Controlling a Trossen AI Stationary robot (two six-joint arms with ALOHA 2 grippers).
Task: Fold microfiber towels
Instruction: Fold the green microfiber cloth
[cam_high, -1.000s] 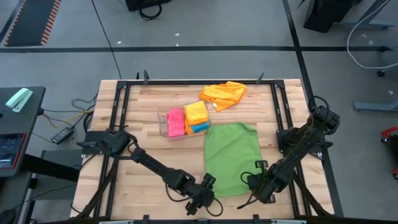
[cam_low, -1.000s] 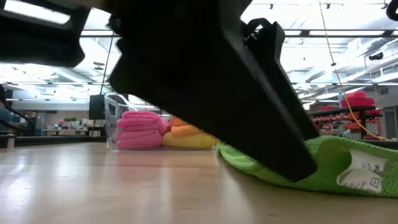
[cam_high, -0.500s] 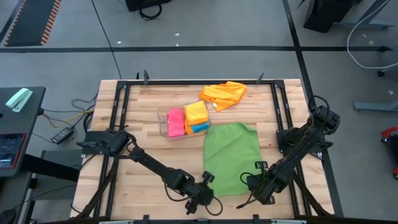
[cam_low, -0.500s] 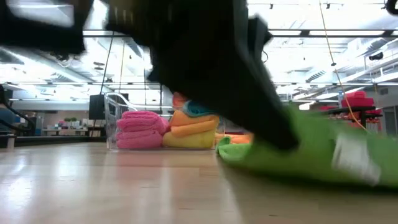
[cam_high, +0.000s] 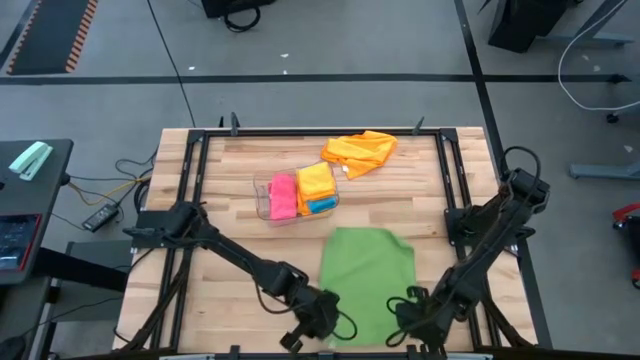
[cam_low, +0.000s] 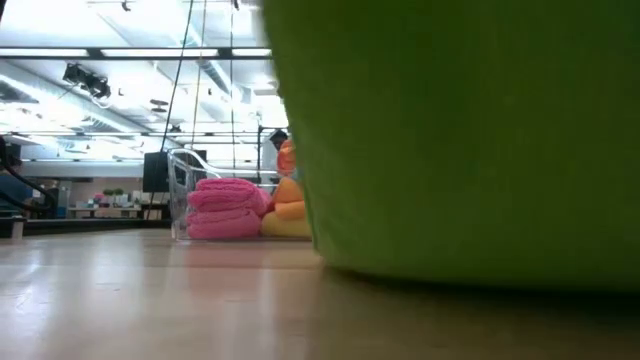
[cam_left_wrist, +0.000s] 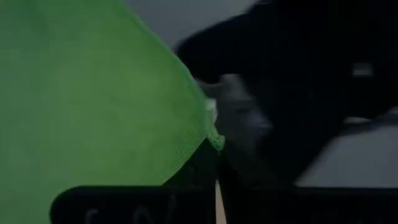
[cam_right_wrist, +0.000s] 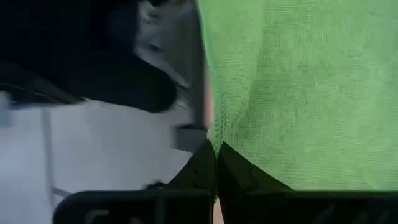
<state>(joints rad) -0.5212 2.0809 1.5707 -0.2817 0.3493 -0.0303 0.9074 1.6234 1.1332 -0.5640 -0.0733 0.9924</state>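
The green towel, a light, limp cloth likely sagging between grips and best taken at its corners, is being pinched at both near corners by the left gripper and right gripper fingers, hanging above the counter.

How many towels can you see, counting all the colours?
5, maybe more hidden. A green towel lies at the table's near edge, a loose orange towel lies at the far edge, and pink, yellow-orange and blue folded towels sit in the clear bin.
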